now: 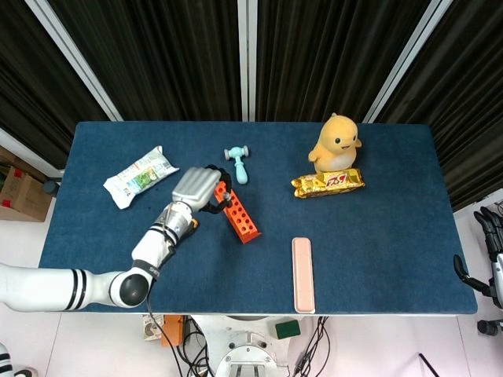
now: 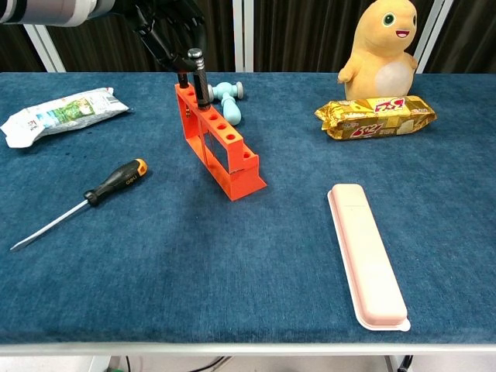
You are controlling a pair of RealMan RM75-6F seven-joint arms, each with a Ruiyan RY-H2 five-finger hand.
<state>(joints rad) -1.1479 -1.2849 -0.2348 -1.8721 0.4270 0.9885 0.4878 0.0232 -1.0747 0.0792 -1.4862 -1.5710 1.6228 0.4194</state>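
Blue table [image 2: 232,256]: only chest view shows whole screwdriver [image 2: 85,198] near rack [image 2: 217,143].

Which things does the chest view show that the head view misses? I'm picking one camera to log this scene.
Only the chest view shows the whole screwdriver lying on the table, and the dark bit standing in the rack's far end under the left hand. Only the head view shows the whole left arm, the right hand off the table's right edge, and a cardboard box on the floor. Both show the rack, hammer, plush, snack bar, white packet and pink case.
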